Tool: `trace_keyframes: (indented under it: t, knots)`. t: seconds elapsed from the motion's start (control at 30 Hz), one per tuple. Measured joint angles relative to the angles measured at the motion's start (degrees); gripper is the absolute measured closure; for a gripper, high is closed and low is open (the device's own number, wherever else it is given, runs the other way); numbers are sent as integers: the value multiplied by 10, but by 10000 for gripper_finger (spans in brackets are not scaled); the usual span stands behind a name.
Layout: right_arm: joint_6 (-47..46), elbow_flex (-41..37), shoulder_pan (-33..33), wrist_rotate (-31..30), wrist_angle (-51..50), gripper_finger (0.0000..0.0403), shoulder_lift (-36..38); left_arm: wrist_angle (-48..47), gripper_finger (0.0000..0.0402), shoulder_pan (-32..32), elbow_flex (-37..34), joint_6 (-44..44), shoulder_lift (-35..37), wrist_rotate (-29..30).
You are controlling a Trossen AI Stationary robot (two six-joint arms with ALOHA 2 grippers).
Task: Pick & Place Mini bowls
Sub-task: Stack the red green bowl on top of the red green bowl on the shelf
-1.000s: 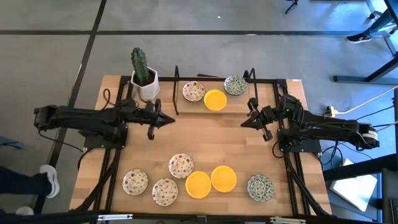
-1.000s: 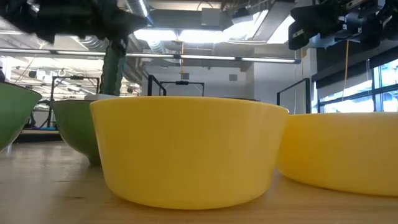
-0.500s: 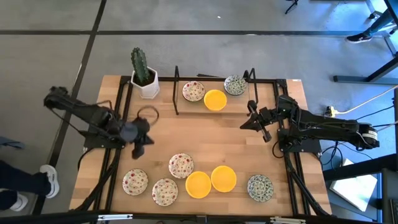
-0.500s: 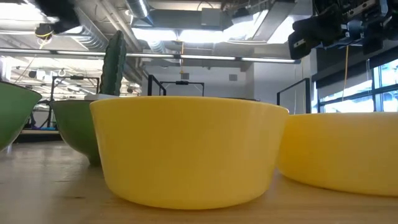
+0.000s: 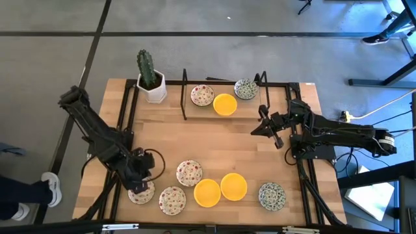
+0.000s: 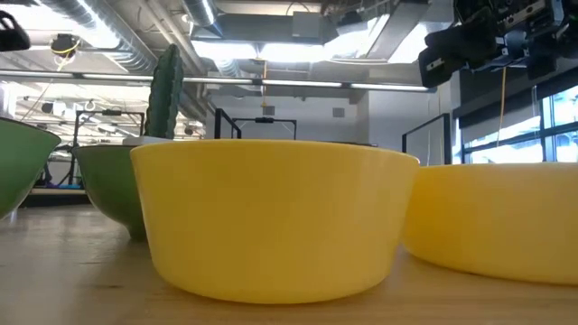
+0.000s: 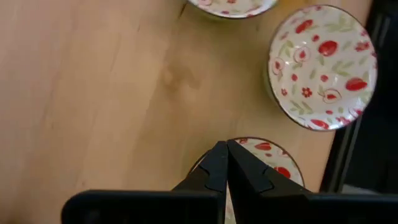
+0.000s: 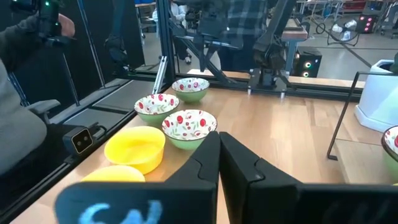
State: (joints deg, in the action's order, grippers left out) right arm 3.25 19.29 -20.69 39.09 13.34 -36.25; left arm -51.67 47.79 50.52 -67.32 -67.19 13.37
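My left end effector (image 5: 140, 184) hangs low over the near left corner of the wooden counter (image 5: 214, 140), fingers pressed together with nothing between them, its tip right above the leftmost red-speckled bowl (image 5: 141, 191). In my left wrist view the closed fingertips (image 7: 225, 163) sit over that bowl's rim (image 7: 273, 163), and I cannot tell whether they touch it; a second red-speckled bowl (image 7: 321, 66) lies just beside it. From above, that neighbour (image 5: 172, 199) sits in the near row with a third red-speckled bowl (image 5: 188, 172), two plain yellow bowls (image 5: 207, 192) (image 5: 233, 186) touching each other, and a green-blue patterned bowl (image 5: 272, 195) farther to the right. At the far edge, between two black upright stands, sit another red-speckled bowl (image 5: 202, 95), a yellow bowl (image 5: 225, 104) and a green-blue patterned bowl (image 5: 245, 88). A cactus in a white square pot (image 5: 151, 81) stands at the far left corner. My right end effector (image 5: 256, 129) waits above the right side of the counter, also pinched shut and empty, well apart from every bowl. In my right wrist view, people stand past the counter's edge.
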Motion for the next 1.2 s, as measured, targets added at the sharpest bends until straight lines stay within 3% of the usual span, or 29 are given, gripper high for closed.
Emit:
trace_keyframes:
  t: [0.27,0.5,0.63,0.73,1.0,1.2]
  knots:
    - [-1,0,0,0,1,393,0,-36,386,26,0,-75,-8,0]
    - [-23,0,0,0,7,393,0,-35,315,37,0,-129,-9,-9]
    - [-24,0,0,0,6,393,0,-23,263,53,0,-71,-12,52]
    - [-25,0,0,0,5,393,0,-23,228,59,0,-18,-20,65]
    - [-28,0,0,0,5,393,0,-33,175,57,0,-3,-83,-47]
    - [-28,0,0,0,5,393,0,-70,171,57,0,-9,-124,-52]
